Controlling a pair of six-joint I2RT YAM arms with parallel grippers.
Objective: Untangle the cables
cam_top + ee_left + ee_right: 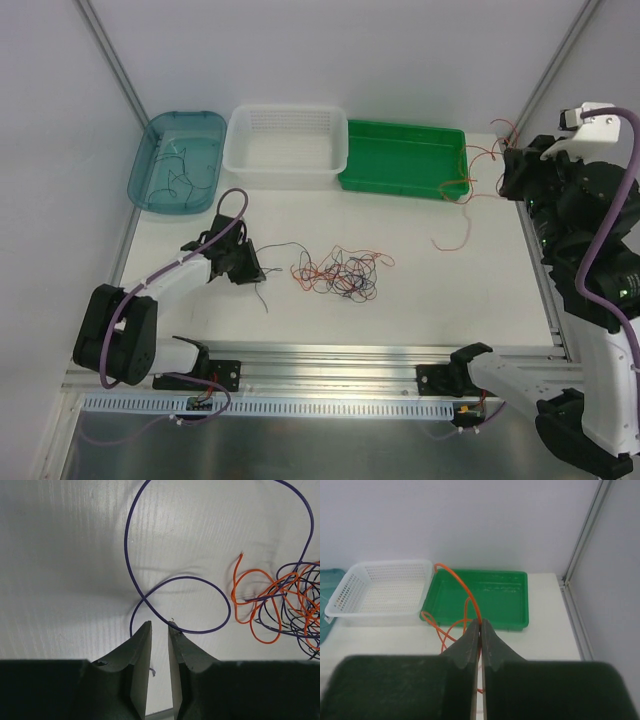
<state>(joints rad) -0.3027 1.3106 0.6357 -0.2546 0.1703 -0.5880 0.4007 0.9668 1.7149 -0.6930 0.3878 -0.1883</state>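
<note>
Between the two pairs of fingers, the counter [420,290] carries the tangle [338,272] of cables, just ahead of the left fingers [254,272]. Right fingers [510,162], raised beside the green tray [390,183], are clamped on an orange cable [469,596] trailing below them. Left fingers stand narrowly apart over a purple cable [125,550]. Step in hand: drawing one strand free. Next, probably: carry it over the tray and release.

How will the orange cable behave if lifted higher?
Probably floppy: the orange cable hangs in loose curls from the right gripper. Likely very light, being hair-thin. It may snag on the green tray rim, which it crosses.
</note>
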